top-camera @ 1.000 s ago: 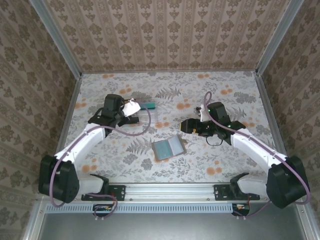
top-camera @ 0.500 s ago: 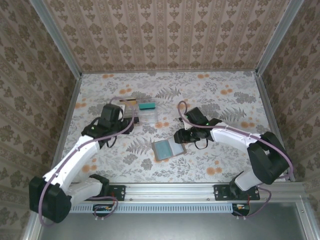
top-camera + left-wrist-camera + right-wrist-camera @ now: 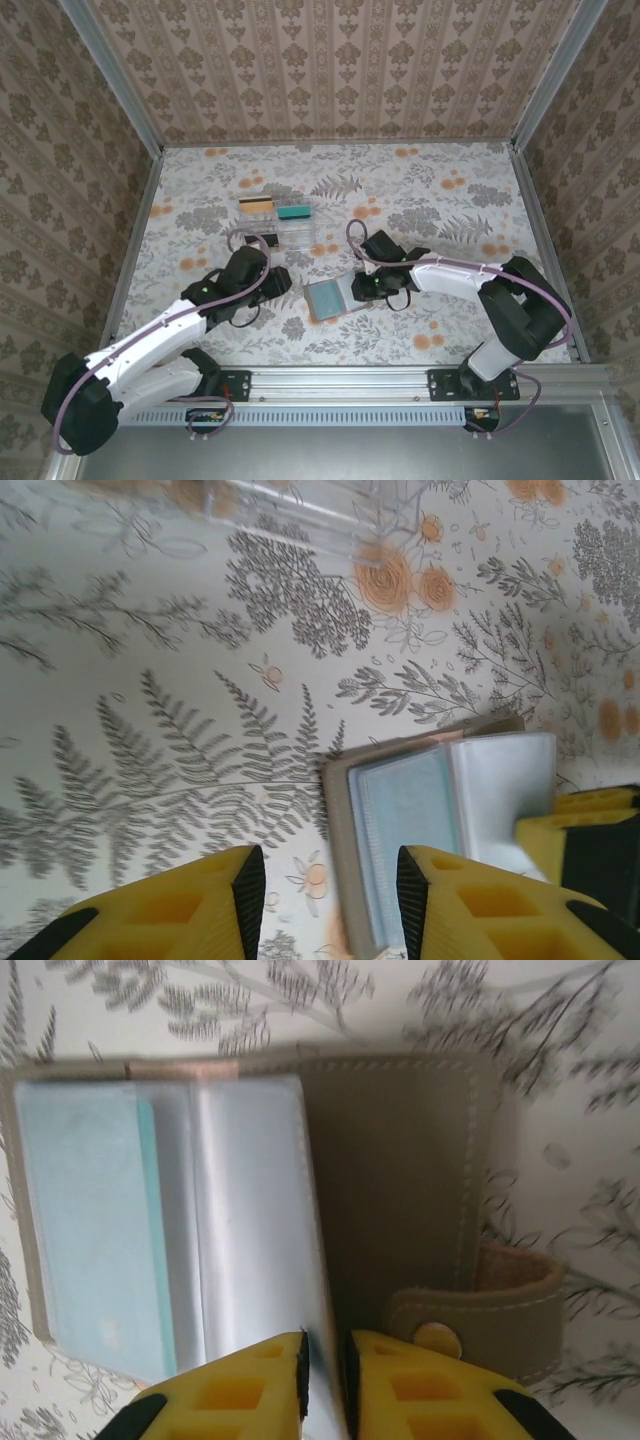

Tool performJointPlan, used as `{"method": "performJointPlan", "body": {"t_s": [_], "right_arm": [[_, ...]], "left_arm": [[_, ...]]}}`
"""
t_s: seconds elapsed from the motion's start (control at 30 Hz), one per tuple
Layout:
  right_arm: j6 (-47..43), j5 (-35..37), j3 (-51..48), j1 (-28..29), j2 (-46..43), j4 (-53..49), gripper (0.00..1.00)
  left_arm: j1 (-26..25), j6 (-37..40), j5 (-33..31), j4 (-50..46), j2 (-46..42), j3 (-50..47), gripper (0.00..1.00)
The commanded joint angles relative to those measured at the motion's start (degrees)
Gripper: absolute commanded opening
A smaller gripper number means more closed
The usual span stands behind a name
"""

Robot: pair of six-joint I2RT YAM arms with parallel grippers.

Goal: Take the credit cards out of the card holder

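Observation:
The card holder point(image 3: 330, 298) lies open on the table, grey-brown cover point(image 3: 400, 1160) down, its snap tab point(image 3: 470, 1320) at one side. A teal card point(image 3: 85, 1220) sits in its bluish clear sleeve. My right gripper point(image 3: 325, 1360) is at the holder's right panel point(image 3: 362, 287), jaws pinched almost together on the edge of a raised clear sleeve point(image 3: 250, 1220). My left gripper point(image 3: 330, 890) hovers open at the holder's left edge point(image 3: 345, 840), one finger over the table, the other over the sleeve. Three cards, brown-gold point(image 3: 257, 204), teal and black point(image 3: 293, 212), lie in the tray.
A clear plastic tray point(image 3: 283, 236) stands behind the left gripper, its edge also at the top of the left wrist view point(image 3: 300, 510). Metal rails and patterned walls border the floral table. The right gripper's yellow finger point(image 3: 585, 825) shows beside the holder.
The left arm came away from the tray, leaving the brown-gold card there, and moved toward the holder. The right gripper moved left onto the holder and closed on the sleeve.

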Motion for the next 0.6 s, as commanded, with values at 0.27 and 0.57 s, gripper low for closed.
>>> {"method": "performJointPlan", "body": {"t_s": [0.27,0.57], "right_arm": [[7.4,2.1,-1.9,4.5,0.1,3.5,0.16],[7.9,2.7,-2.0,4.8,-0.3,3.4,0.14]], "left_arm": [[-5.1,-8.8,4.7,12.1,9.3,-2.3,0.36],[-5.3,-7.9,9.3,18.8,16.8,-2.1,0.33]]}}
